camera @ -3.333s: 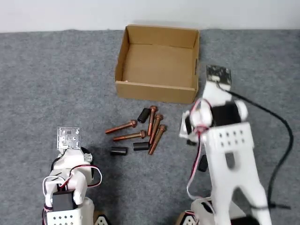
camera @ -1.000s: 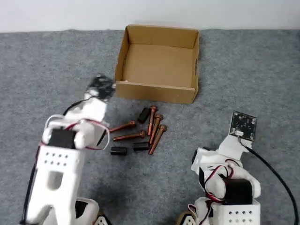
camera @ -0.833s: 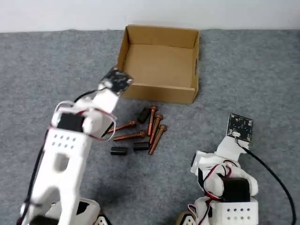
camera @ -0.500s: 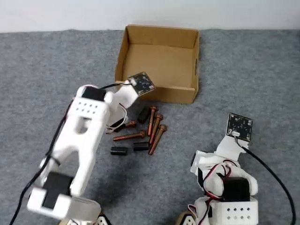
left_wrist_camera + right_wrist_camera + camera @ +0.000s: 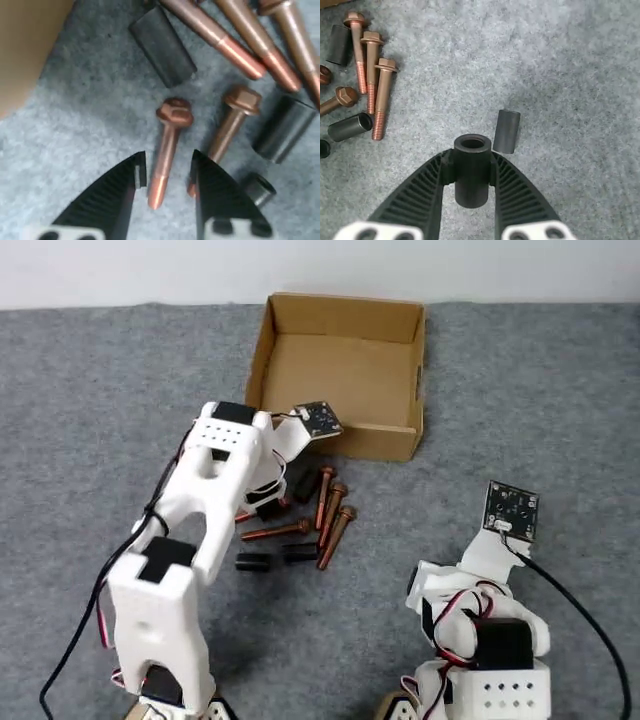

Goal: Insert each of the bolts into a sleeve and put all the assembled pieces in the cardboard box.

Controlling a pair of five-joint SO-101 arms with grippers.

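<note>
Several copper bolts [image 5: 334, 512] and black sleeves [image 5: 253, 561] lie on the grey carpet in front of the cardboard box [image 5: 330, 436]. My left arm [image 5: 215, 470] stretches over the left side of this pile. My left gripper [image 5: 167, 165] is open, its fingers on either side of the threaded tip of one bolt [image 5: 169, 131] without closing on it. A second bolt [image 5: 231, 122] lies just beside. My right gripper [image 5: 471, 162] is shut on an upright black sleeve [image 5: 471, 172], held back near its base. Another sleeve [image 5: 507, 131] lies on the carpet just beyond it.
The box is open-topped, with nothing in the part that shows. More sleeves [image 5: 162, 45] [image 5: 284, 129] lie among the bolts near my left gripper. The right arm's base [image 5: 485, 640] stands at the lower right. Bare carpet stretches to both sides.
The left arm has swung from the left side in over the bolts and lowered its open gripper around one. The right arm, earlier extended near the box, sits pulled back and still.
</note>
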